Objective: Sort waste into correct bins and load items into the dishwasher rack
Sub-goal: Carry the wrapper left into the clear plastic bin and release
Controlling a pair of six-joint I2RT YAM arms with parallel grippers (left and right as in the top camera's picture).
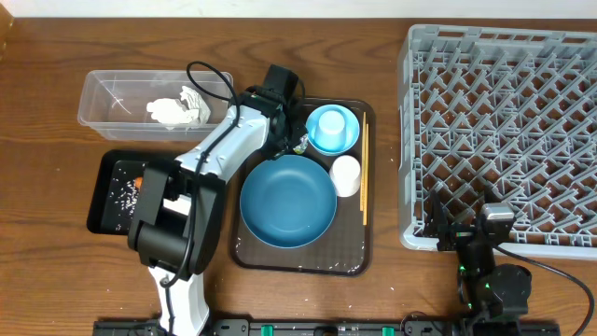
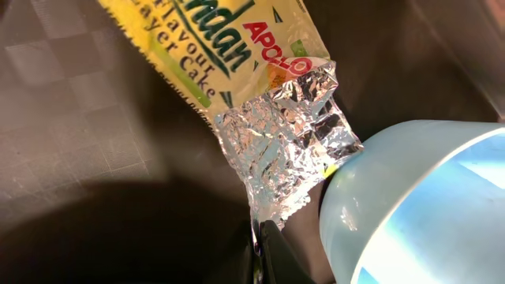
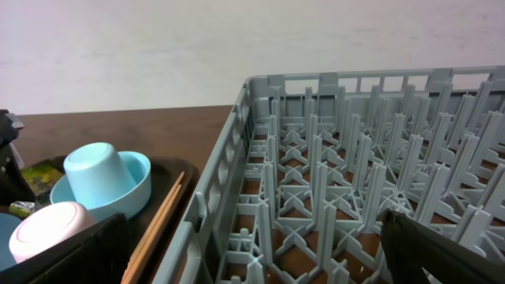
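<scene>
we see the grey dishwasher rack (image 1: 504, 131) on the right of the bench (image 1: 42, 280), with the right claw (image 1: 448, 222) spread wide at its near edge. the brown serving tray (image 1: 280, 259) holds a blue bowl (image 1: 287, 201), a light-blue cup (image 1: 331, 128) and, against that cup, the yellow-green wrapper (image 2: 237, 71). the left claw (image 2: 262, 248) meets the wrapper's foil end; it is clenched.

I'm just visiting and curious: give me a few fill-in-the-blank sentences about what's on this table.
The crumpled tissue lies in the ____ plastic tub.
The grey rack is completely ____.
The largest dish on the brown tray is the blue ____.
The yellow-green wrapper lies beside the light-blue ____.
Missing words: clear, empty, bowl, cup.
</scene>
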